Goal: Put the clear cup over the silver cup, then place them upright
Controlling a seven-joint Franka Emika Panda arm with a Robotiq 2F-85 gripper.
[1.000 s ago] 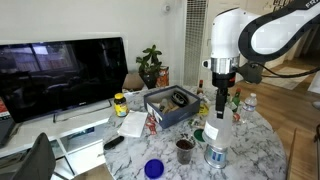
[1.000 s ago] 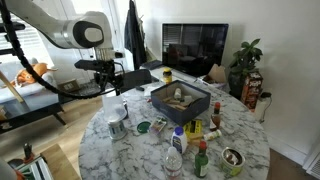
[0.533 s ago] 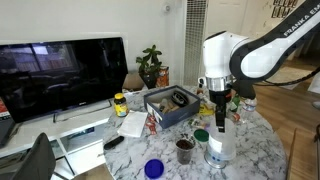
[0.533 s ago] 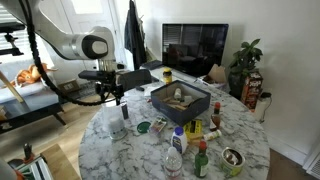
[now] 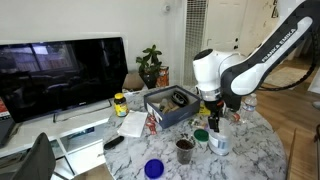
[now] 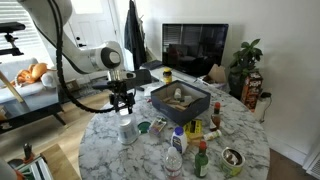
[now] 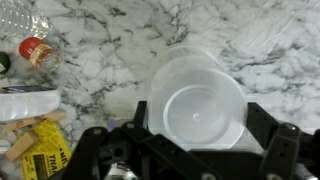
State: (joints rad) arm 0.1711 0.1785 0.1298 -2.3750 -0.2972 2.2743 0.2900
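The clear cup (image 7: 197, 105) stands mouth-down on the marble table, with its round base facing the wrist camera. My gripper (image 7: 200, 118) is down over it, with a black finger (image 7: 262, 118) on each side pressed against its wall. In both exterior views the gripper (image 5: 216, 124) (image 6: 123, 107) is low over the table with the clear cup (image 5: 218, 143) (image 6: 125, 130) right below it. The silver cup shows faintly through the clear cup's wall in the exterior views; the spot where it stands is under the clear cup.
A dark brown cup (image 5: 185, 149), a green lid (image 5: 201, 135) and a blue lid (image 5: 153, 168) lie near the cup. A dark box (image 5: 170, 103) (image 6: 180, 100) of items stands mid-table. Several bottles (image 6: 175, 160) stand at the table's edge. A red-capped bottle (image 7: 38, 50) lies in the wrist view.
The gripper has come down toward the table with the clear cup in it. The silver cup that stood below it is now only faintly visible through the clear cup's wall.
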